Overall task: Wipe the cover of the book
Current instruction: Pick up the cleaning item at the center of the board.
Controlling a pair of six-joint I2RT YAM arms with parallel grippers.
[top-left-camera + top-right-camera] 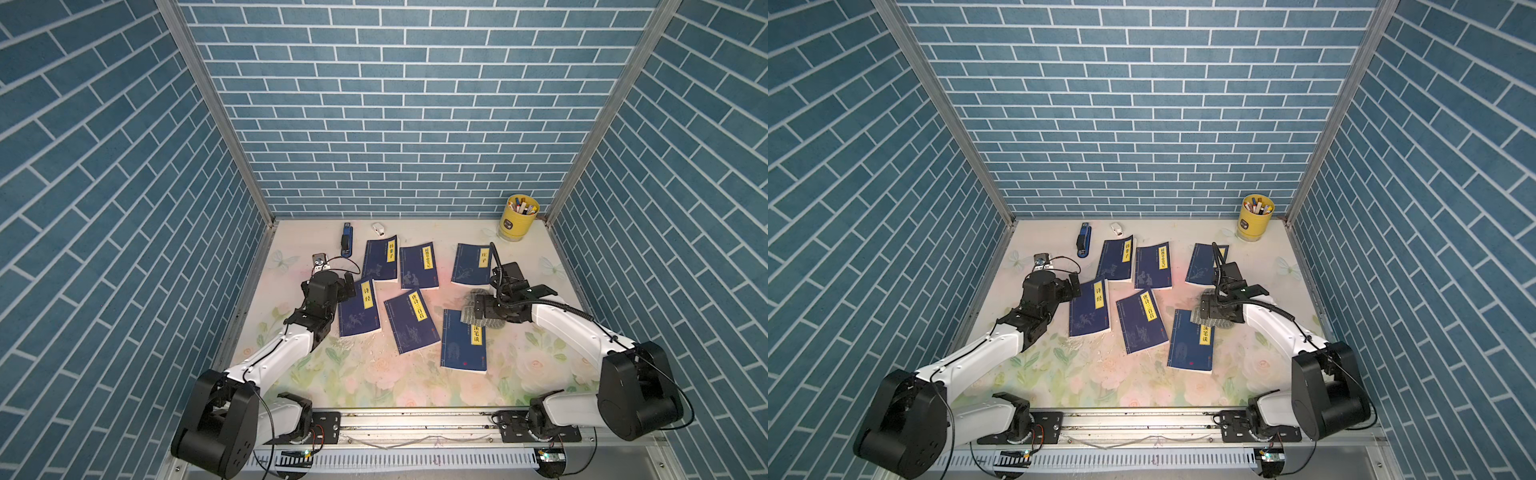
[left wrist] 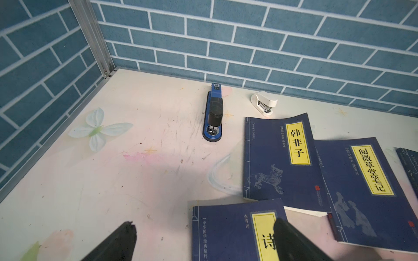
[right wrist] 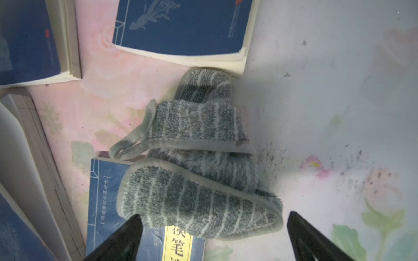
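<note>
Several dark blue books with yellow title labels lie flat on the floral table. A crumpled grey striped cloth (image 3: 196,126) rests on the far corner of the front right book (image 1: 463,347), partly on the table; it shows in both top views, cloth (image 1: 1200,319). My right gripper (image 3: 214,215) hangs open just over the cloth, one finger on each side of its nearest fold, not closed on it. My left gripper (image 2: 204,222) is open and empty over the far corner of the left book (image 2: 228,235), one finger above its yellow label.
A blue stapler (image 1: 347,241) and a small white stapler (image 1: 378,227) lie near the back wall. A yellow pen cup (image 1: 518,216) stands in the back right corner. Three more books lie in a row behind, another book (image 1: 411,322) in the middle. Brick-patterned walls enclose three sides.
</note>
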